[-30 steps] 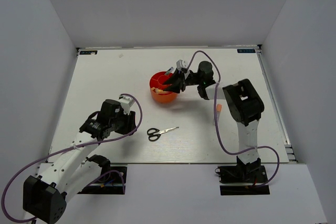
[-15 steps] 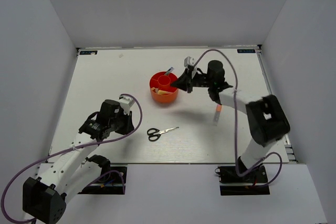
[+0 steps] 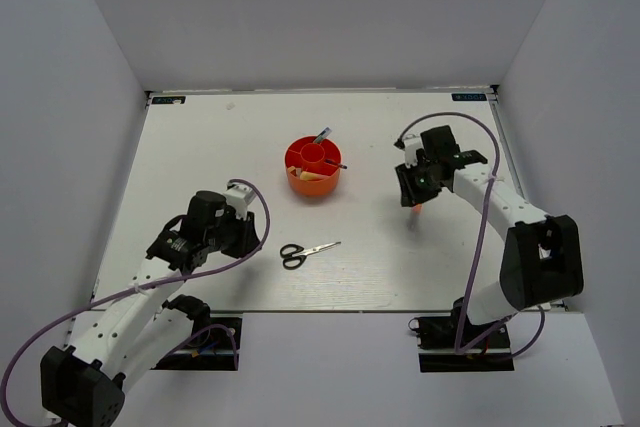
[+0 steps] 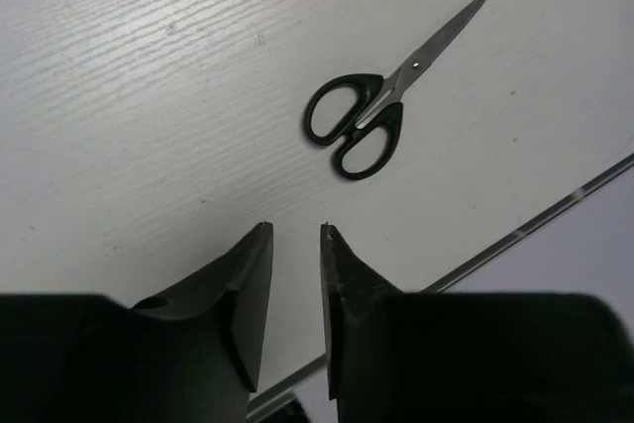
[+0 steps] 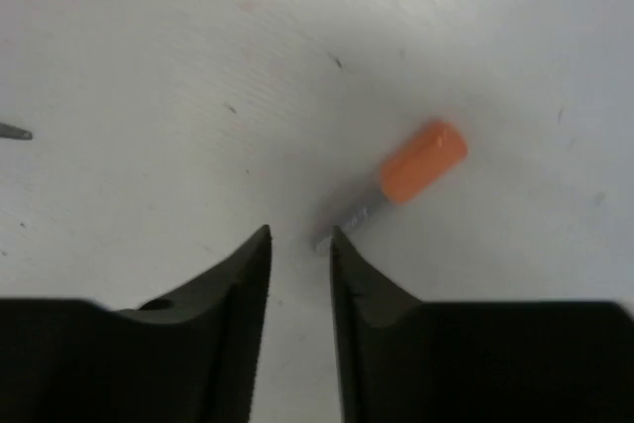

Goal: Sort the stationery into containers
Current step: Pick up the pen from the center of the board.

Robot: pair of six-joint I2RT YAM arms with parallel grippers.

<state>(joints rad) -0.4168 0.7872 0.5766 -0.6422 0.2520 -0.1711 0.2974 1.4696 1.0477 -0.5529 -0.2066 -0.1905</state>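
The round orange organiser point(image 3: 312, 169) stands mid-table with a slim pen point(image 3: 322, 135) leaning out of it. Black-handled scissors point(image 3: 305, 250) point(image 4: 371, 116) lie shut on the table, ahead and to the right of my left gripper point(image 3: 248, 237) point(image 4: 295, 233). That gripper is open by a narrow gap with nothing in it. My right gripper point(image 3: 414, 195) point(image 5: 299, 235) hangs open just over the white-orange tube point(image 3: 417, 208) point(image 5: 421, 162). The tube's orange cap shows right of the jaws. Its pale body runs under the right finger point(image 5: 362, 289).
The near table edge point(image 4: 555, 215) runs across the lower right of the left wrist view. White walls enclose the table on three sides. The scissors' tip point(image 5: 12, 131) shows at the left edge of the right wrist view.
My right arm has swung from the organiser to the right and nearer, over the tube, its jaws shutting and then opening again. My left gripper's jaws have narrowed.
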